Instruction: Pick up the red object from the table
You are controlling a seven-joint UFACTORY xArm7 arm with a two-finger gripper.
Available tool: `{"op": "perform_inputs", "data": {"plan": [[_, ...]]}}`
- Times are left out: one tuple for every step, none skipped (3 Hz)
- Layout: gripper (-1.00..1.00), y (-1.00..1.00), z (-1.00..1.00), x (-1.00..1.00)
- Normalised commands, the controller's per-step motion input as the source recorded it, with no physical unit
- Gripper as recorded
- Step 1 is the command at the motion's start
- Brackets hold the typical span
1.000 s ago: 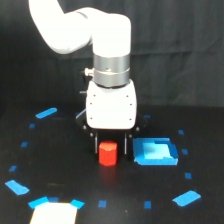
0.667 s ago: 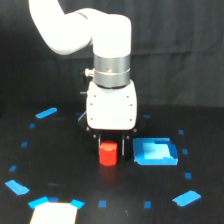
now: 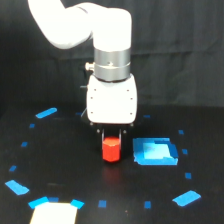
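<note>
The red object (image 3: 111,151), a small red-orange block, is held upright just above the black table (image 3: 65,165) near the middle of the exterior view. My gripper (image 3: 112,137) hangs from the white arm straight above it. Its two dark fingers (image 3: 103,136) stand on either side of the block's top, with the jaws closed on it. The block's lower part shows below the fingertips and is just clear of the table.
A blue rectangular tray (image 3: 156,152) lies just to the exterior view's right of the block. Blue tape squares and strips (image 3: 46,113) ring the table. A white sheet (image 3: 52,213) lies at the front left. A black curtain (image 3: 180,45) hangs behind.
The gripper has closed on the block and risen a little, so its fingertips now grip the block's top. The block has moved up a little with the gripper.
</note>
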Motion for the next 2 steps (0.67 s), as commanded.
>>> {"op": "perform_inputs", "data": {"plan": [[-0.87, 0.6, 0.79, -0.37], [-1.0, 0.01, 1.0, -0.18]]}}
